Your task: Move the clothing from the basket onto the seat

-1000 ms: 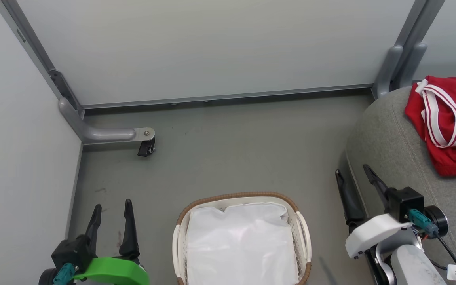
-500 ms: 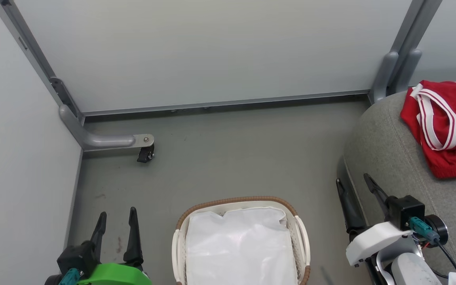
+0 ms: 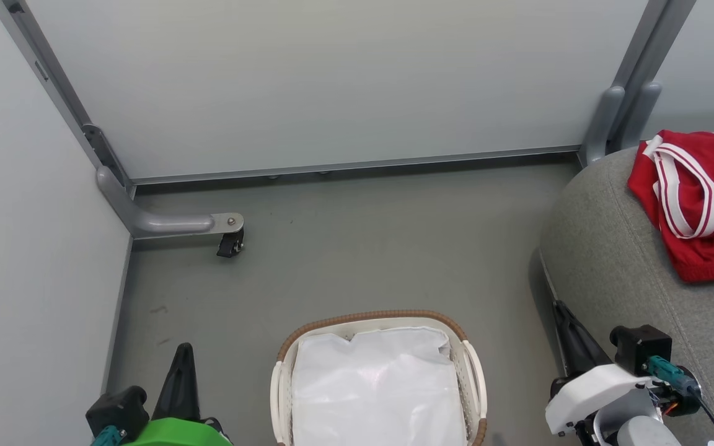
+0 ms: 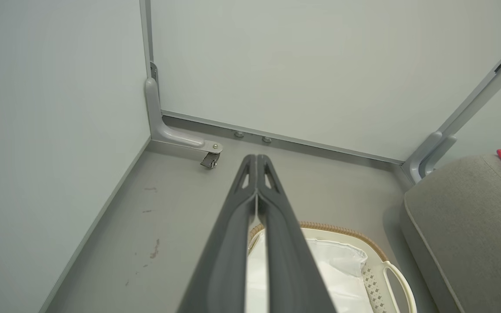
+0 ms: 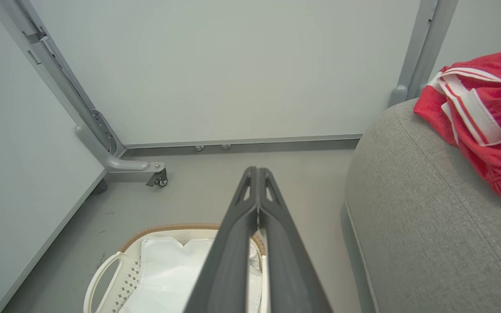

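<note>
**Clothing lies on the seat; basket holds liner**

Lower left of head view: left pincer (image 3: pixel 181 371), fingers pressed together, gripping nothing. Lower right: right pincer (image 3: pixel 571 337), likewise together and empty. Bottom centre, between them: one basket (image 3: pixel 369 317), with one white liner (image 3: pixel 375 384) inside. Right edge: one seat (image 3: pixel 617 266). On it, upper right, one red heap of clothing (image 3: pixel 701 204); piece count unclear. Judged light, limp, apt to drape. Pinch a bunched fold or the striped trim.

I'm seeing red clothing (image 3: pixel 698 204) showing white stripes, grey seat (image 3: pixel 611 260), white perforated basket (image 3: pixel 473 378) wearing brown woven rim (image 3: pixel 369 316), white liner (image 3: pixel 375 384)
</note>
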Controlling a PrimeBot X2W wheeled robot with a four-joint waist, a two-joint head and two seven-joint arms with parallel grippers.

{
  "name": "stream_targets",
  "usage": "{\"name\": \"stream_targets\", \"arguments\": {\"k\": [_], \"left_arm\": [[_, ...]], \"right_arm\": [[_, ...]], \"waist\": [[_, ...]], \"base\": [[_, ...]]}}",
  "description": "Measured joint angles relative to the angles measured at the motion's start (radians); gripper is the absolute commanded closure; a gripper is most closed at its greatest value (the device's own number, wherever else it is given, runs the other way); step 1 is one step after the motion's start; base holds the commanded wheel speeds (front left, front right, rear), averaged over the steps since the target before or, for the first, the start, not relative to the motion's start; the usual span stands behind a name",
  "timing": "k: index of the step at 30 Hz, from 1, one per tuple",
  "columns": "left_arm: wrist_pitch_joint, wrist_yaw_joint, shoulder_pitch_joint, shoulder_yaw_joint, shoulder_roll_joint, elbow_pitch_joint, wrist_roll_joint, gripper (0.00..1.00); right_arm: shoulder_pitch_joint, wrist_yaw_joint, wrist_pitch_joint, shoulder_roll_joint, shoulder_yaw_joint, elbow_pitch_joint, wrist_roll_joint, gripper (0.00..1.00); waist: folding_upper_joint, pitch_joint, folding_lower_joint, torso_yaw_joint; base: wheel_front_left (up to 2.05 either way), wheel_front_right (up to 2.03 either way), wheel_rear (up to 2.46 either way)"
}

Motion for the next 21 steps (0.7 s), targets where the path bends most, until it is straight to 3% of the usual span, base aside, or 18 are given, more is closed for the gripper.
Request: {"name": "stream_targets", "arguments": {"k": [21], "left_arm": [[0.095,-0.015,-0.011,0.054,0.0,-0.018,-0.33,1.0]], "right_arm": [[0.0,0.0,0.089,0.0,-0.038,-0.039,0.381,1.0]], "waist": [[0.0,-0.005,0.0,-0.007]], "base": [[0.0,0.0,0.0]]}}
